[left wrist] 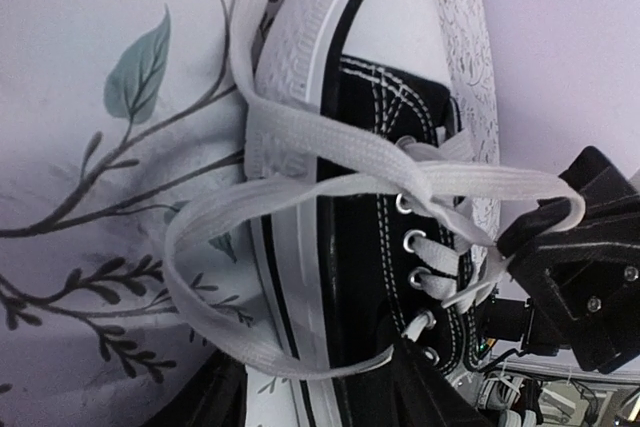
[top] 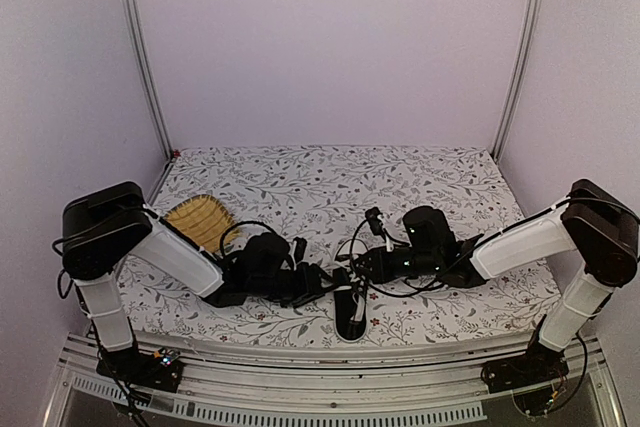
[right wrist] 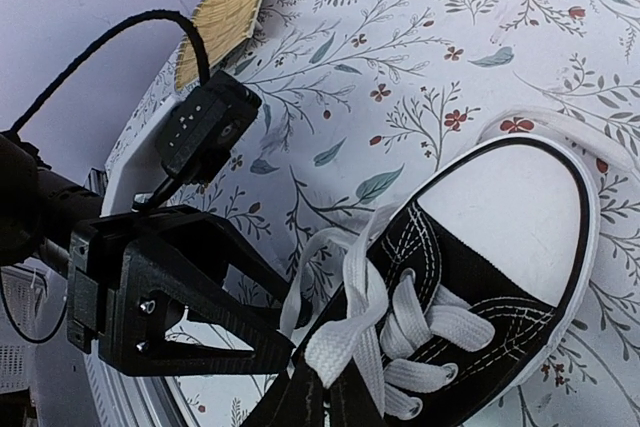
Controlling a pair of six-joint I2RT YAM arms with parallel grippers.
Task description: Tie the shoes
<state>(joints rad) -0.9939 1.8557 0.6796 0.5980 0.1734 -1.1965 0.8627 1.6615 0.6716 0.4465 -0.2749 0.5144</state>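
The black sneaker [top: 350, 319] with its white toe cap lies between the two grippers at the near edge of the floral cloth. It also shows in the left wrist view [left wrist: 370, 147] and the right wrist view [right wrist: 500, 277]. My right gripper [right wrist: 335, 402] is shut on a folded bit of white lace [right wrist: 350, 332] above the eyelets. It reaches in from the right [top: 365, 265]. My left gripper [left wrist: 310, 392] stands with its fingers apart at the shoe's side [top: 322, 284]. A slack lace loop [left wrist: 215, 217] runs across the gap between them.
A yellow woven mat [top: 197, 219] lies at the left of the cloth behind the left arm, also in the right wrist view [right wrist: 228, 15]. Metal frame posts [top: 140, 47] and pale walls close in the back and sides. A metal rail [top: 330, 387] runs along the near edge.
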